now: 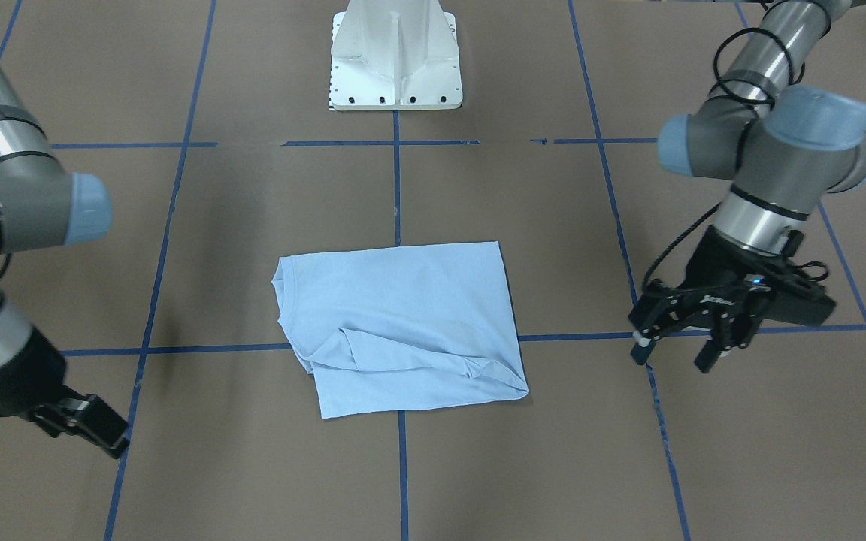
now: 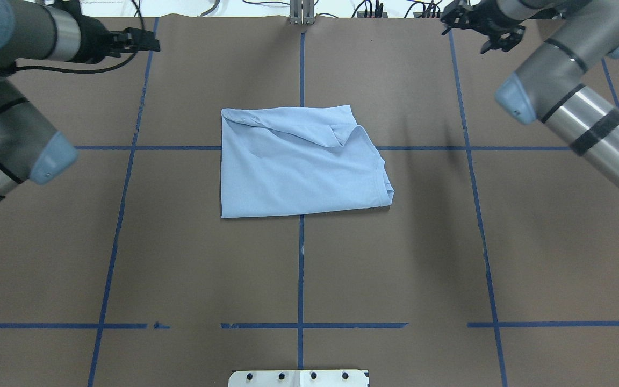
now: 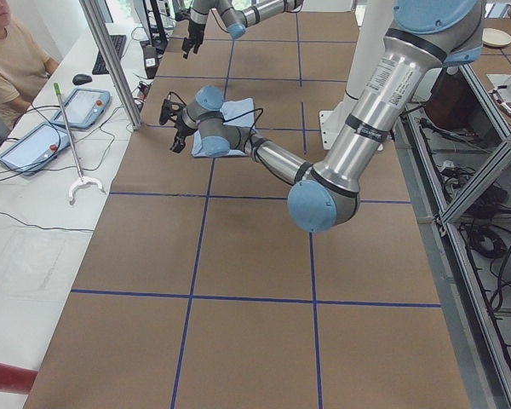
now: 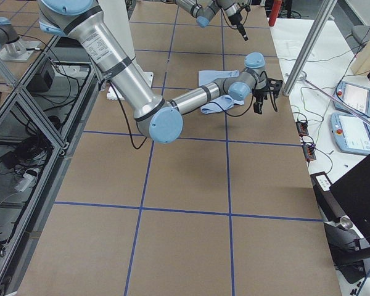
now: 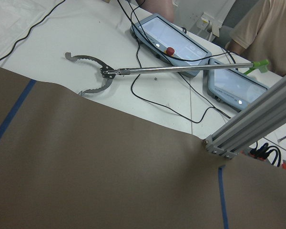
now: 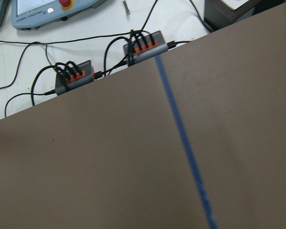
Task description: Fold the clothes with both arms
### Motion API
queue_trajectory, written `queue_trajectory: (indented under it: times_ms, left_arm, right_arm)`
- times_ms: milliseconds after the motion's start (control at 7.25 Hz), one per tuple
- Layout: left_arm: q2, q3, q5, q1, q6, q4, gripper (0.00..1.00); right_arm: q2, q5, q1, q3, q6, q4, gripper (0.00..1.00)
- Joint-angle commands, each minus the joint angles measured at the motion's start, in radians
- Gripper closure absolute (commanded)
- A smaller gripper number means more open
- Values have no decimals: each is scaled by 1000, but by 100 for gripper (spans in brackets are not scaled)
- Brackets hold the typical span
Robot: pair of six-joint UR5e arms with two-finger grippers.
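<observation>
The light blue T-shirt (image 1: 403, 323) (image 2: 299, 166) lies folded into a rough rectangle at the table's centre, with the collar edge at one side and a sleeve flap creased along the far edge. My left gripper (image 1: 673, 357) (image 2: 151, 43) hovers open over bare table, well off to the shirt's side and holding nothing. Near the far edge on the other side, my right gripper (image 1: 113, 443) (image 2: 473, 32) also looks open and empty. Neither gripper touches the shirt, and both wrist views show only brown table and the bench beyond it.
The white pedestal base (image 1: 395, 68) stands at the robot's side. Blue tape lines (image 2: 301, 258) grid the brown table. Beyond the far edge are an aluminium post (image 3: 111, 64), teach pendants (image 5: 171, 43), a grabber tool (image 5: 133, 71), power strips (image 6: 143, 43) and a seated person (image 3: 13, 60).
</observation>
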Motion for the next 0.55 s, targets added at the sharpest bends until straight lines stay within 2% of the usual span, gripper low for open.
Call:
queue_trajectory:
  times_ms: [0,276,414]
  left_arm:
    - [106,-22,-280,-263,443,97,0]
    - [108,-40,-363,-464,821,386,0]
    - [108,-37,-362,-502,949,498,0]
  right_arm:
    - [-124,207,213,35,-443,-90,0]
    - [-200,222,316,78,-792,-270,0]
    - [-201,222,356,80,-935,-367,0]
